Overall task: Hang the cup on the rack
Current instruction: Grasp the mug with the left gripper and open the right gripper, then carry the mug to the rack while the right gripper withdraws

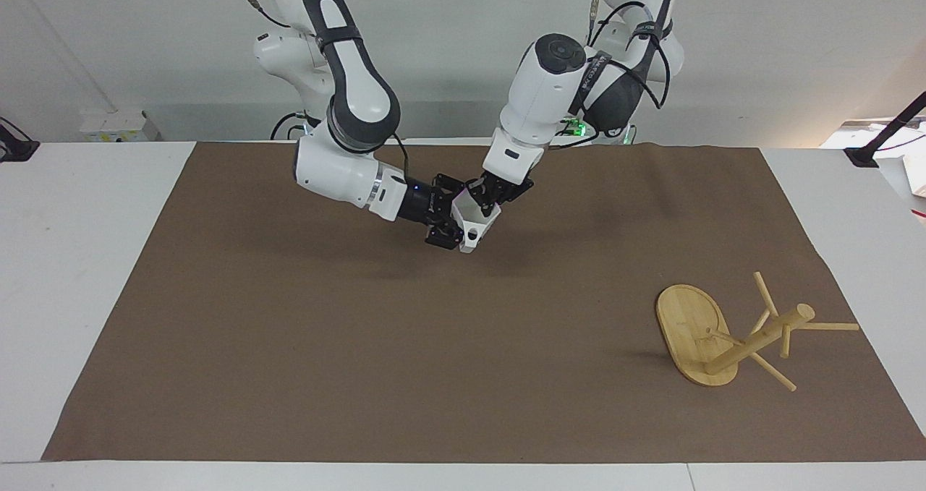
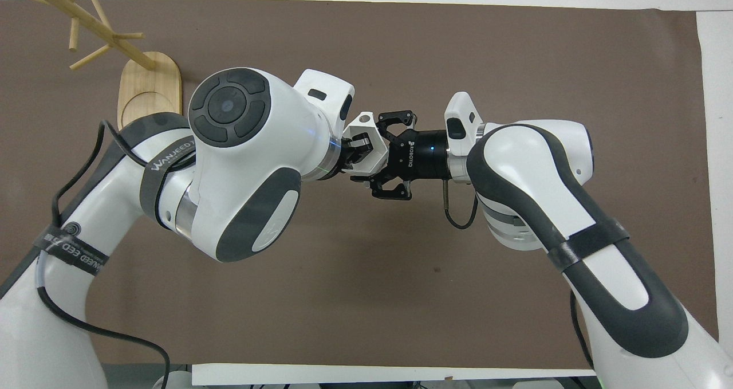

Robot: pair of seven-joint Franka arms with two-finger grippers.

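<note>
Both grippers meet at the small white faceted plastic cup [image 1: 474, 220] in the facing view: the right gripper [image 1: 450, 225] clamps it from the side, held above the brown mat [image 1: 362, 317], while the left gripper [image 1: 486, 200] comes down on its rim, fingers narrowed around the wall. Toward the left arm's end stands the light bamboo mug rack [image 1: 731, 335], well apart. From overhead, the cup [image 2: 366, 154] sits between the right gripper [image 2: 385, 157] and left gripper [image 2: 356, 150]; the rack [image 2: 114, 51] is farther out.
</note>
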